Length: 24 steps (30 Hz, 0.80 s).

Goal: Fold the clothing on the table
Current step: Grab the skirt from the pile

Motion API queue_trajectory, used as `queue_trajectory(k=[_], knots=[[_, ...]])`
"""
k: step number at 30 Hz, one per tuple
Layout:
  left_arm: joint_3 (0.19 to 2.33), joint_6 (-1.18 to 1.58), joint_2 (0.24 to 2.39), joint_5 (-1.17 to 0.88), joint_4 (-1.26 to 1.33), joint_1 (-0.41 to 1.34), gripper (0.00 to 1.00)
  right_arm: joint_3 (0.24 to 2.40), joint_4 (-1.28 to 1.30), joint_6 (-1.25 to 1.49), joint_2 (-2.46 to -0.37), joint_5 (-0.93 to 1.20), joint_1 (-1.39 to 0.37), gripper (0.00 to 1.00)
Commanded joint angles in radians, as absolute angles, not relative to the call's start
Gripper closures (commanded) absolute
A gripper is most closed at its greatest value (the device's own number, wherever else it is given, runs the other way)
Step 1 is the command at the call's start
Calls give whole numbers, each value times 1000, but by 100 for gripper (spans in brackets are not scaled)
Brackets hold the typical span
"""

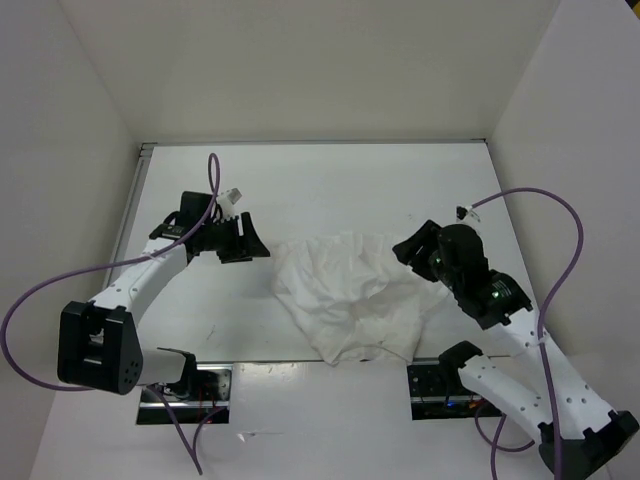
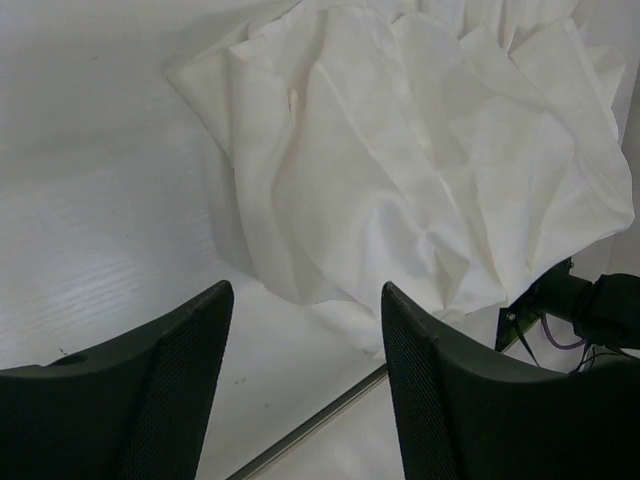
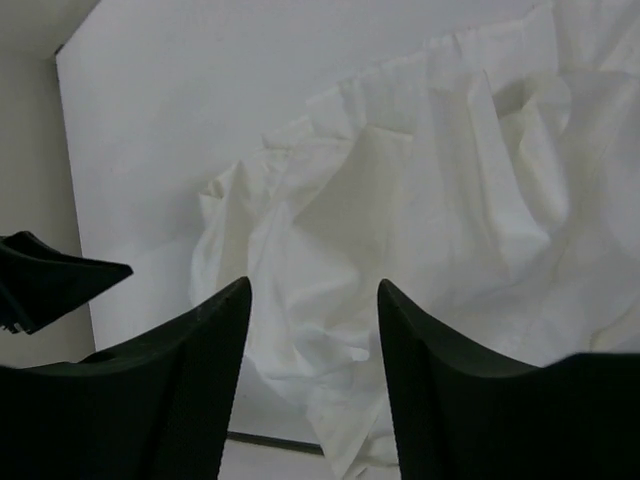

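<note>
- White, thin and heavily creased, the clothing lies bunched in a loose heap on the tabletop, towards the near side, between the two arms.
- Its long axis runs left to right. The broad far edge spans the space between the two pincers, and the heap narrows to a blunt point aimed at the near edge, between the arm bases.
- The left pincer sits just beside the heap's far left corner, over bare tabletop and pointing right, with its jaws partly open and nothing between them.
- The right pincer is at the far right corner, pointing left, also partly open and holding nothing. The top view does not settle whether it touches the fabric.
- In the left wrist view, the clothing fills the upper right. Folds fan out from a seam-like ridge, and bare tabletop lies to the left.
- This view shows the metal edge rail close up, with dark hardware past the fabric's tip.
- In the right wrist view, the right pincer hangs over the clothing.
- That view shows a gathered, pleated hem and a far corner of the walls.
- Purple cables looping off both arms appear only from above.
</note>
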<state>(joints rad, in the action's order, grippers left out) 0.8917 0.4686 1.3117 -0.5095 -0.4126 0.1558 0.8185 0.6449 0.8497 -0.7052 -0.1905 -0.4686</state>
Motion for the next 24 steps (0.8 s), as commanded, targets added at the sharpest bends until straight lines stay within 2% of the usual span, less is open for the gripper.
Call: queue_trajectory(k=[1,3,5,10,16,18,20,21,24], knots=[[913,440,1322,-549,-383,152,30,821,727,958,-793,-154,-472,43],[913,440,1333,-549,-383,152,30,850,799,995,-859,-115,-472,52],[913,440,1357,-558,-383,152,30,850,888,1037,-911,-115,-518,53],[913,431,1378,-568,-383,152,30,838,936,1134,-1040,-126,-614,50],[913,422,1378,-577,-383,163,30,864,799,1080,-1210,-126,-623,47],[913,422,1378,-577,-393,163,30,900,766,1050,-1297,-172,-623,61],[913,422,1378,-577,-393,163,30,951,752,1030,-1362,-215,-633,95],[913,422,1387,-577,-393,163,30,977,752,1029,-1393,-231,-644,100],[922,413,1387,-568,-393,163,30,1145,655,902,-1482,-255,-683,100]])
